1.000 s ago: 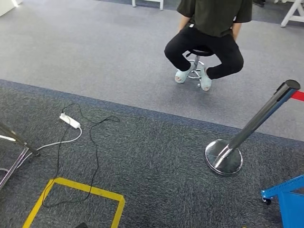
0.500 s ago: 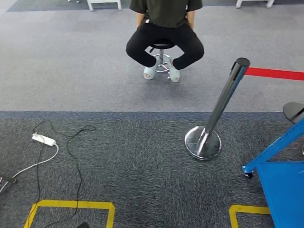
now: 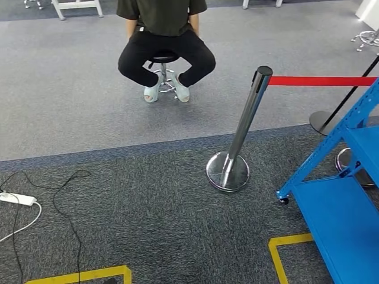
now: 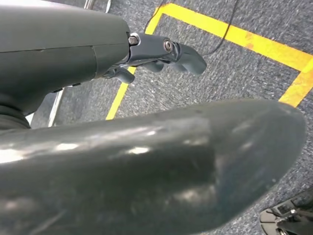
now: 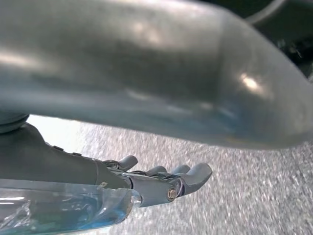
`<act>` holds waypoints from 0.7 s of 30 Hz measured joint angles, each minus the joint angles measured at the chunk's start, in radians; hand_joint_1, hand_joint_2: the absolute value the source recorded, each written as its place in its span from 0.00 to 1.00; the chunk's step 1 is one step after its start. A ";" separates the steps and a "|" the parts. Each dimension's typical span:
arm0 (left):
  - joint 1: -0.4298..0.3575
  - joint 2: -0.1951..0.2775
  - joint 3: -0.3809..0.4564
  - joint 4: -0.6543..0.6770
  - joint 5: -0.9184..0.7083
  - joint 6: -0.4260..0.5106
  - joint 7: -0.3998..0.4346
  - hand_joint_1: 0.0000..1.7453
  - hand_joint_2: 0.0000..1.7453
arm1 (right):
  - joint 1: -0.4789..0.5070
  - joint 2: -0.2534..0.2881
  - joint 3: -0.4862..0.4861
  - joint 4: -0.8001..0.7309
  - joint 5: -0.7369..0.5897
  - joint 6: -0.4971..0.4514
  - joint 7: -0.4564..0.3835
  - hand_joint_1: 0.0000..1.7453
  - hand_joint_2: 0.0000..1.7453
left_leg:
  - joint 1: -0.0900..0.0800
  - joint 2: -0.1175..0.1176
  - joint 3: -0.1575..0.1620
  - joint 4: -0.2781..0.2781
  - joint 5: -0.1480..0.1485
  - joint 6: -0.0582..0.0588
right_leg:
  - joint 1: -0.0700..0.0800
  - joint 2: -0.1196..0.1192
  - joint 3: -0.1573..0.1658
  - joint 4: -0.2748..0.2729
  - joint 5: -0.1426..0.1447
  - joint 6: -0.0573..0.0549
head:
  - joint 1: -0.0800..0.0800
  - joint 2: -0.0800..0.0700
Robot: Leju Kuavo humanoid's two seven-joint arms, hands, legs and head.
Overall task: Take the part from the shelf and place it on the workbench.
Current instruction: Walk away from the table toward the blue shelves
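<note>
Two hands are hanging low while the head view is taking in the blue shelf (image 3: pixel 339 225) at the right, a chrome post (image 3: pixel 243 124) beside it and a seated person (image 3: pixel 163 23) beyond. Where the part is lying I cannot tell, though it is probably waiting higher on that shelf. In the left wrist view the left hand (image 4: pixel 162 54) is holding nothing, fingers stretched apart over yellow floor tape (image 4: pixel 236 35). In the right wrist view the right hand (image 5: pixel 158 183) is likewise spreading empty fingers. With weight and stiffness unknown, a firm hold around the part's middle is looking safest.

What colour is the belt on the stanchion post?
Red belt, clearest in the head view.
</note>
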 joint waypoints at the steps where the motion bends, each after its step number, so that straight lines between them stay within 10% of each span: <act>1: 0.003 0.000 0.000 0.000 -0.006 -0.002 0.000 0.00 0.00 | -0.003 0.000 0.000 0.000 0.000 0.000 0.000 0.00 0.00 | -0.003 0.016 0.002 0.000 -0.002 0.003 | -0.001 -0.019 -0.035 0.073 -0.035 0.003 | 0.002 0.000; 4: 0.005 -0.002 0.000 0.000 -0.019 -0.002 -0.005 0.00 0.00 | -0.003 0.000 0.000 0.000 0.001 0.000 0.000 0.00 0.00 | -0.007 0.061 0.009 0.001 -0.009 0.003 | -0.004 -0.033 -0.065 0.142 -0.044 0.006 | 0.001 0.000; 8: 0.001 -0.009 0.000 0.000 -0.012 -0.045 -0.043 0.00 0.00 | -0.004 -0.001 0.000 0.000 -0.001 0.000 -0.005 0.00 0.00 | -0.013 0.106 0.030 0.002 -0.027 -0.014 | -0.001 -0.094 0.069 -0.094 0.055 -0.005 | 0.000 0.000; 11: -0.003 -0.014 0.000 0.000 -0.007 -0.065 -0.096 0.00 0.00 | -0.006 -0.002 0.000 0.000 -0.007 0.000 -0.012 0.00 0.00 | -0.016 0.131 0.040 -0.003 -0.032 -0.029 | 0.003 -0.079 0.077 -0.117 0.058 -0.027 | -0.003 0.000; 14: -0.007 -0.024 0.000 0.000 -0.006 -0.066 -0.099 0.00 0.00 | -0.006 -0.002 0.000 0.000 -0.007 -0.001 -0.014 0.00 0.00 | -0.011 0.081 0.019 0.048 -0.072 -0.044 | -0.002 -0.046 0.077 -0.125 0.064 -0.044 | -0.006 0.000; 18: -0.002 -0.030 0.000 0.000 -0.010 -0.064 -0.078 0.00 0.00 | -0.007 -0.002 0.000 0.000 -0.007 -0.002 -0.015 0.00 0.00 | -0.010 0.024 -0.110 0.284 -0.162 -0.043 | -0.002 0.009 0.076 -0.127 0.066 -0.052 | -0.009 0.000; 21: -0.001 -0.030 0.000 0.000 -0.010 -0.063 -0.070 0.00 0.00 | -0.005 -0.002 0.000 0.000 -0.007 -0.002 -0.015 0.00 0.00 | -0.007 0.002 -0.083 0.187 -0.066 -0.038 | -0.003 0.057 0.079 -0.127 0.068 -0.048 | -0.009 0.000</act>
